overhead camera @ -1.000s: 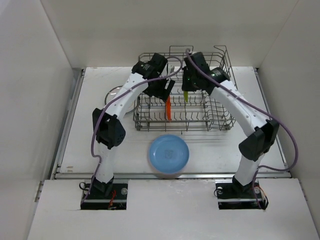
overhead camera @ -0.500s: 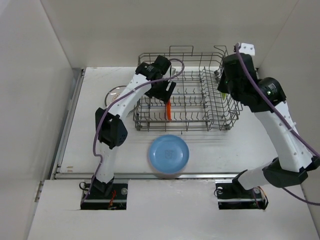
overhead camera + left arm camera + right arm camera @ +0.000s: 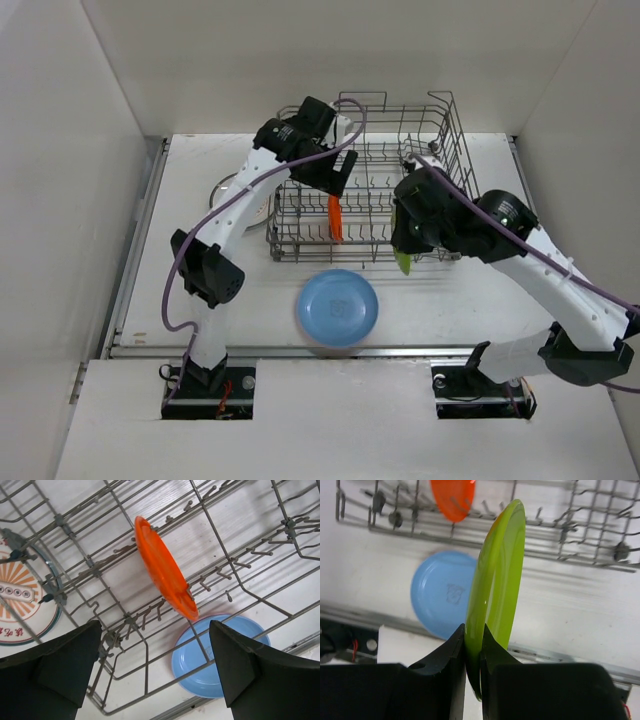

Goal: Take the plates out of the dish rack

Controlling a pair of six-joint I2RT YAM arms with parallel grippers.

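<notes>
The grey wire dish rack (image 3: 310, 256) stands at the back middle of the table. A small orange plate (image 3: 335, 217) stands on edge between its tines. My left gripper (image 3: 336, 178) is open just above that plate; in the left wrist view the orange plate (image 3: 162, 567) lies beyond my open gripper (image 3: 154, 630). My right gripper (image 3: 405, 245) is shut on the small lime green plate (image 3: 403, 262), held on edge over the front of the rack. The right wrist view shows the gripper (image 3: 472, 645) pinching the lime plate's (image 3: 500, 580) rim. A blue plate (image 3: 339, 307) lies flat on the table.
A white plate with an orange sunburst (image 3: 226, 188) lies left of the rack, partly under my left arm; it also shows in the left wrist view (image 3: 20, 600). The blue plate (image 3: 442, 592) sits below and left of the held lime plate. White walls enclose the table.
My right gripper lifted the lime green plate out of the rack, swung right and came back over the front of the rack. My left gripper stayed over the orange plate.
</notes>
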